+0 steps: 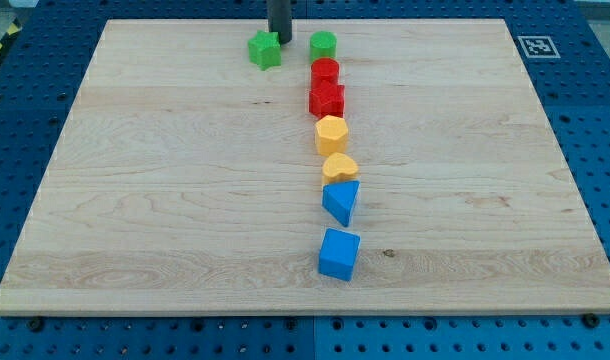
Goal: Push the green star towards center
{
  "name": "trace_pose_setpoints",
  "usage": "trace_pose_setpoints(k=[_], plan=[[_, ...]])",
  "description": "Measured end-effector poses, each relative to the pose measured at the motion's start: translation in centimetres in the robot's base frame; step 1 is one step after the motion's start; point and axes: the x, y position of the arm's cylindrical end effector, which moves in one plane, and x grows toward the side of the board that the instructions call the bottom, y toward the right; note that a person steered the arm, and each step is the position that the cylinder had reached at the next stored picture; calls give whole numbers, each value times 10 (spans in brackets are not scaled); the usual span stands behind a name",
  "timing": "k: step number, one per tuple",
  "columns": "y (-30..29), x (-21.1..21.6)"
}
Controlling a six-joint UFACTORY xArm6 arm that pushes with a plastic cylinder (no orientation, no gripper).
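We see one barrier down the middle of the surface: a near-straight column made of the green cylinder, red cylinder, red star, yellow hexagon, yellow half-round block, blue triangular block and blue cube. The upper six sit too tight for passage; a slim gap lies above the blue cube. The green star stands apart at the view's left of the column, with my tip touching its upper right. Wide open wood lies on both sides of the column and below the star.
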Motion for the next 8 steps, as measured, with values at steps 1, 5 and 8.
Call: trace_pose_setpoints(k=[1, 5, 8], plan=[[-11, 2], [5, 69], [8, 104]])
